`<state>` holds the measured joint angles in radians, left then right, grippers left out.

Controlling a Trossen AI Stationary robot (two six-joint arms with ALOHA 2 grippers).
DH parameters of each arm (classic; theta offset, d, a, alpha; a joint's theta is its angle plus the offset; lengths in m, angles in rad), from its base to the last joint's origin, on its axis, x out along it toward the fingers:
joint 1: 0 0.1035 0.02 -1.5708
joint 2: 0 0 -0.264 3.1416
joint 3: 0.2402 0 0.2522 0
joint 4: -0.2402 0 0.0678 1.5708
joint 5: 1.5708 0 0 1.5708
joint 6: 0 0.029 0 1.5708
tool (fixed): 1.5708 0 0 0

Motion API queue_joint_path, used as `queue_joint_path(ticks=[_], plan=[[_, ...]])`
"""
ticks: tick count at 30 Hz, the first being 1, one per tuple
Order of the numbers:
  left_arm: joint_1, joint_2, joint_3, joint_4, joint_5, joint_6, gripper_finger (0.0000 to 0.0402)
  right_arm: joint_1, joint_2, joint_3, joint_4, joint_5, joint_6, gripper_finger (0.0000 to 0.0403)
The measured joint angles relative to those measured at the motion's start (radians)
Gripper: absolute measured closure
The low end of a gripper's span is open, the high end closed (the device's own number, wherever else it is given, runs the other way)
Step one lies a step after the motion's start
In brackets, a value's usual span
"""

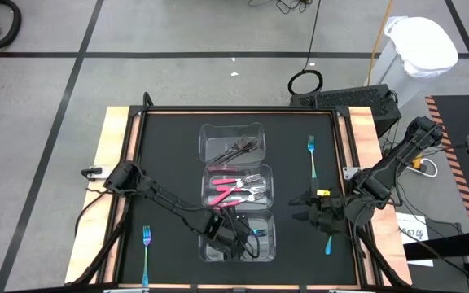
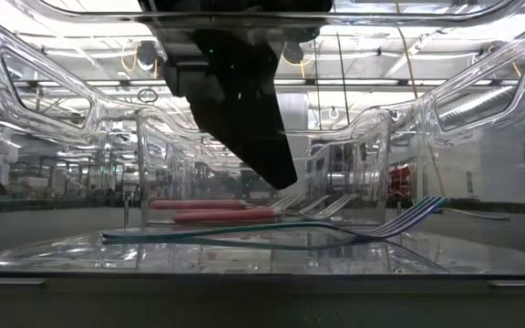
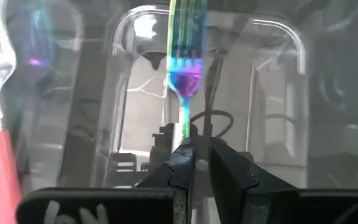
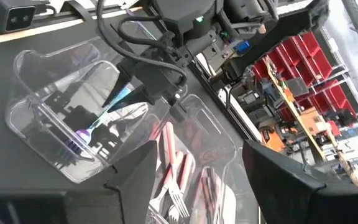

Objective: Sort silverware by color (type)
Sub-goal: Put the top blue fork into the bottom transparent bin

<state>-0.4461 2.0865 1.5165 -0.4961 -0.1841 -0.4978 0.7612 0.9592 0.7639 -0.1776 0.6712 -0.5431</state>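
Loose teal fork [image 1: 146,246] lies on the surface well outboard of the left claw [image 1: 233,236], long axis running near-to-far, and the left arm is the closer one to it. Left claw is down inside the nearest clear container [image 1: 260,254], fingers [image 3: 182,165] only narrowly apart above the handle of an iridescent teal fork [image 3: 185,74]; that fork points straight out ahead of the claw, tines away. It's not pinched; my read is a drop-off in progress. Middle container [image 1: 269,194], next one beyond the left claw, holds the pink-handled forks [image 1: 228,190]; far container [image 1: 204,143] holds the dark grey metal forks [image 1: 243,146]. Right claw [image 1: 303,208] hovers just beside the containers, spread wide, empty. One teal fork [image 1: 329,243] lies just beside it on the near side, another [image 1: 312,155] farther off; both long axes near-to-far, right arm closer.
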Motion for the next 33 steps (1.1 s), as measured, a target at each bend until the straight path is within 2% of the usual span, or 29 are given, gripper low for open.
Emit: queue_joint_path(ticks=[4,11,17,20,26,33], plan=[[0.007,-0.002,0.061,-0.014,0.002,0.034,0.0354,-0.001,0.0,0.0,-0.009,0.065,0.01,0.0172],[0.009,-0.004,0.209,-0.096,0.001,0.174,0.0354,-0.016,-0.032,0.0,-0.1,0.064,0.088,0.0172],[0.016,-0.005,0.342,-0.258,-0.002,0.34,0.0354,-0.043,-0.118,0.0,-0.234,0.062,0.213,0.0172],[0.029,-0.005,0.406,-0.342,-0.039,0.477,0.0354,-0.065,-0.161,-0.006,-0.27,0.062,0.285,0.0172],[0.08,-0.006,0.465,-0.364,-0.242,0.693,0.0354,-0.132,-0.22,-0.049,-0.291,0.065,0.385,0.0172],[0.191,-0.006,0.465,-0.337,-0.221,0.711,0.0354,-0.266,-0.235,-0.118,-0.295,0.064,0.434,0.0172]])
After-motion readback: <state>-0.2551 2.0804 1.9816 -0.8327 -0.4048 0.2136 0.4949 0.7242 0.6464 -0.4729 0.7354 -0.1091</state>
